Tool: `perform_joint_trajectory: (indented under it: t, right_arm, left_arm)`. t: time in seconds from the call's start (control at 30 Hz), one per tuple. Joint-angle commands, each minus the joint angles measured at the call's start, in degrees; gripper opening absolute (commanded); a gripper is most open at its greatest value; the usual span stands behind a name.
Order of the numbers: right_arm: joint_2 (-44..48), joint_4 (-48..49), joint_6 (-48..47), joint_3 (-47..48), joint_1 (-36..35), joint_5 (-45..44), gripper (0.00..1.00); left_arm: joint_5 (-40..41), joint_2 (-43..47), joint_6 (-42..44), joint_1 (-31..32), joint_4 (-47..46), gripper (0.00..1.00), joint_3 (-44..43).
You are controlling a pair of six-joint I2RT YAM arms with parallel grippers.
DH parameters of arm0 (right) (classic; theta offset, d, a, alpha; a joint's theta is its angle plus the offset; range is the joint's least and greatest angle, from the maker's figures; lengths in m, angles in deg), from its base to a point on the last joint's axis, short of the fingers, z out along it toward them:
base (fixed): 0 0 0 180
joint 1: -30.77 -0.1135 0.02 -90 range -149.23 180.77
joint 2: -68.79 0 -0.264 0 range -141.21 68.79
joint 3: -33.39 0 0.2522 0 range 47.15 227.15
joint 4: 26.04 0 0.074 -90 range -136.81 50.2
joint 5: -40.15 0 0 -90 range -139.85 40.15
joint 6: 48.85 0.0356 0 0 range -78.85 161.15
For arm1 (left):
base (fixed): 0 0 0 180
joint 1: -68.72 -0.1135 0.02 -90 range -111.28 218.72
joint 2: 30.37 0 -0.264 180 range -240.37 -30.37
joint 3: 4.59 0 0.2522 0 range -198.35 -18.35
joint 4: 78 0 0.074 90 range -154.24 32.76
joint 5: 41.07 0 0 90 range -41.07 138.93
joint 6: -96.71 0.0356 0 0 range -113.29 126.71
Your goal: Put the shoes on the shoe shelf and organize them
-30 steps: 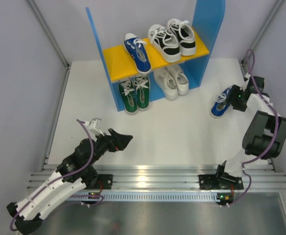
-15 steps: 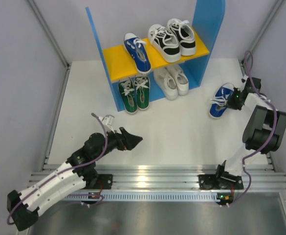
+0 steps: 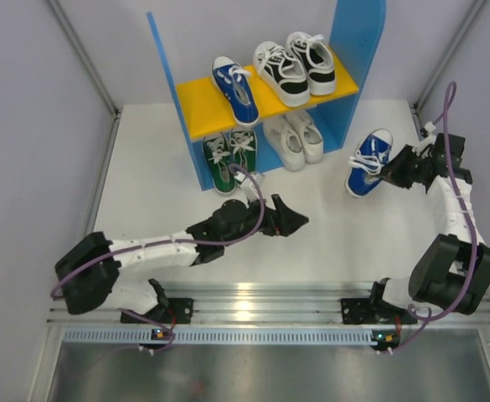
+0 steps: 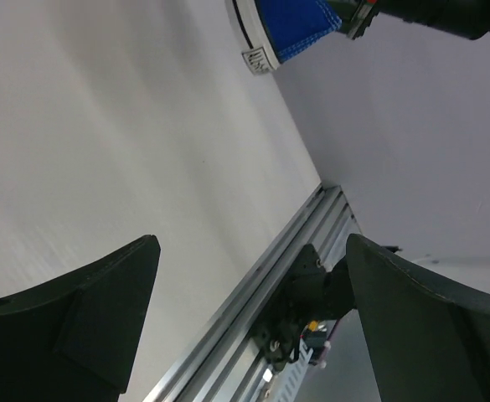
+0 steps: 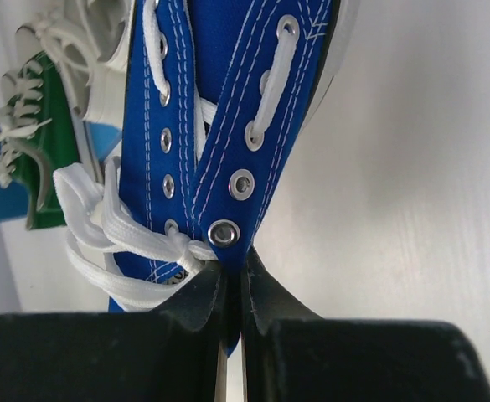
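From above, the shoe shelf (image 3: 358,33) stands at the upper middle of the table (image 3: 144,193). One blue shoe (image 3: 234,88) and a black-and-white pair (image 3: 295,67) sit on its orange board. The green pair (image 3: 232,159) and white pair (image 3: 295,138) sit underneath. At the right, the right end effector (image 3: 393,172) pinches the other blue shoe (image 3: 367,163), near the shelf. The left end effector (image 3: 299,222) is in the middle.

In the left wrist view, its fingers are spread wide with nothing between them.

In the right wrist view, the fingers are pressed together on the other blue shoe's edge, by the laces.
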Motion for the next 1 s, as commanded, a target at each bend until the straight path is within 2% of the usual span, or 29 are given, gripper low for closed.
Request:
perform_joint_trajectory:
  t: [0.0, 0.23, 0.43, 0.6, 0.83, 0.97]
  right_arm:
    - [2.39, -4.31, 2.9, 3.56, 0.13, 9.98, 0.0]
    - [5.11, -9.85, 2.55, 5.49, -1.79, 13.51, 0.0]
    - [7.22, -9.07, 4.56, 4.27, -4.78, 15.01, 0.0]
    - [9.68, -5.29, 7.12, 1.19, -7.25, 16.41, 0.0]
    - [11.88, -4.94, 6.68, 0.13, -8.39, 16.68, 0.0]
    - [13.02, -4.41, 6.33, -0.75, -8.74, 16.06, 0.0]
  left_arm:
    - [4.93, -7.67, -5.35, 1.7, -17.63, 0.98, -3.95]
    - [1.86, -22.7, -7.11, 4.07, -20.91, 0.98, -17.3]
    - [2.47, -28.25, -9.74, 4.6, -22.75, 0.99, -21.18]
    - [6.24, -30.89, -11.15, 5.13, -22.76, 0.98, -24.26]
    - [15.91, -30.9, -8.7, 5.22, -22.76, 0.98, -24.09]
    - [18.81, -29.67, -6.85, 5.22, -22.76, 0.93, -23.83]
